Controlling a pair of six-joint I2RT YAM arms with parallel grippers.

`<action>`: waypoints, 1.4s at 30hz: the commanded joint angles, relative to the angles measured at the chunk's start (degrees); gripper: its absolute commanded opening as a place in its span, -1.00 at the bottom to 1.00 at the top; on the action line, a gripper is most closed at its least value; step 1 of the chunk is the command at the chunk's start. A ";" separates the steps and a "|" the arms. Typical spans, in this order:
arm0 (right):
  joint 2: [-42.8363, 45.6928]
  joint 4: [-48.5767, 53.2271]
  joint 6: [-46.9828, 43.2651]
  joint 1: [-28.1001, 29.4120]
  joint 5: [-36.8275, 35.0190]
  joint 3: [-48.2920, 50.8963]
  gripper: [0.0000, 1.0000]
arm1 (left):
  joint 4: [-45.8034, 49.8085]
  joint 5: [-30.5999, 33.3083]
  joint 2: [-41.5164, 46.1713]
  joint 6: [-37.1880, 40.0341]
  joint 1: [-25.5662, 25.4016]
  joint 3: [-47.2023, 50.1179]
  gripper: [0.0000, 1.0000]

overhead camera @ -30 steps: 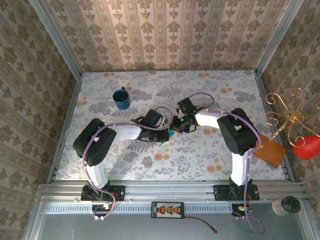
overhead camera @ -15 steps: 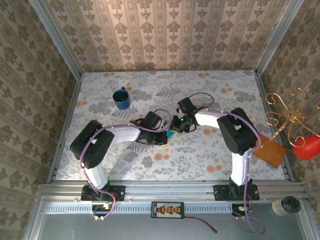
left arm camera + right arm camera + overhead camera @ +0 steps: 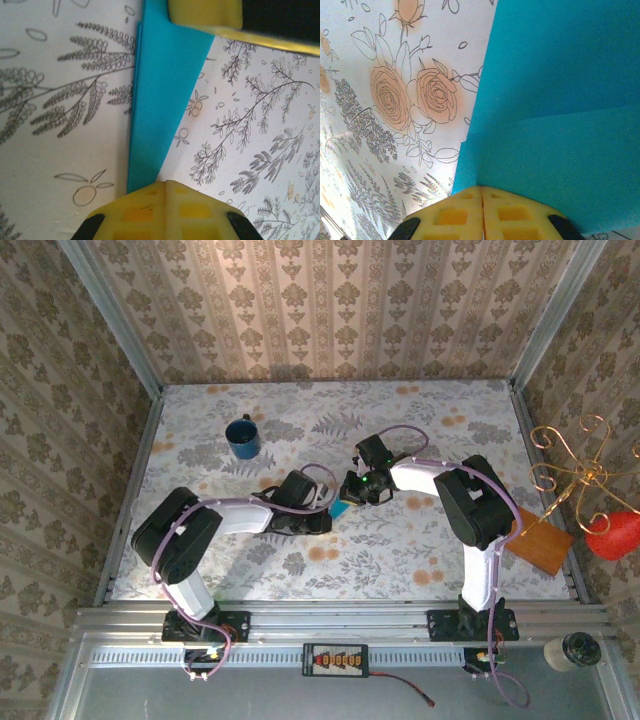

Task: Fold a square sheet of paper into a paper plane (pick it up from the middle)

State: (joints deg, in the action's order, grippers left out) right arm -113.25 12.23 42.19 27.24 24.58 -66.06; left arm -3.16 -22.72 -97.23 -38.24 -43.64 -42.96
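Turquoise folded paper [image 3: 560, 90], pinched in right hand [image 3: 482, 210]

Right gripper [image 3: 482, 196]: the two yellow pads [image 3: 454, 216] are pressed flat together, with only a hairline seam between them at bottom centre. The turquoise sheet of paper [image 3: 560, 70] takes up the upper right and middle and runs down to meet the pad tips. Can't tell if it's pinched in the seam or just lying against them. The paper's left edge slants from top centre down to the left pad, with a small step partway. A layer edge crosses the sheet nearly level on the right side, so there's more than one ply. The table cover [image 3: 380, 60] is bare on the left, white with orange roses and grey sprigs. A sliver of it shows at the lower right, below the paper.
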 commanded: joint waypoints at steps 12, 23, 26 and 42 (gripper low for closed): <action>-6.99 5.32 0.53 -0.17 -9.00 3.42 -0.82 | 6.85 -3.56 6.07 -5.43 -0.04 5.98 -0.89; -1.85 -1.28 3.41 2.37 -1.29 6.00 -0.82 | 6.27 -0.13 5.35 -5.87 1.56 -4.19 -0.84; -0.46 -2.20 4.34 2.65 -0.60 6.75 -0.82 | 5.88 0.30 2.68 -6.74 1.57 -4.67 -0.85; 2.16 -3.15 5.00 3.08 2.90 5.93 -0.81 | 7.63 2.87 -2.59 -4.67 2.50 -8.45 -0.84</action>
State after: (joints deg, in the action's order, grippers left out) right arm -111.24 3.95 46.70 29.58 27.27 -60.95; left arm 2.42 -21.39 -98.78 -44.29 -41.47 -49.25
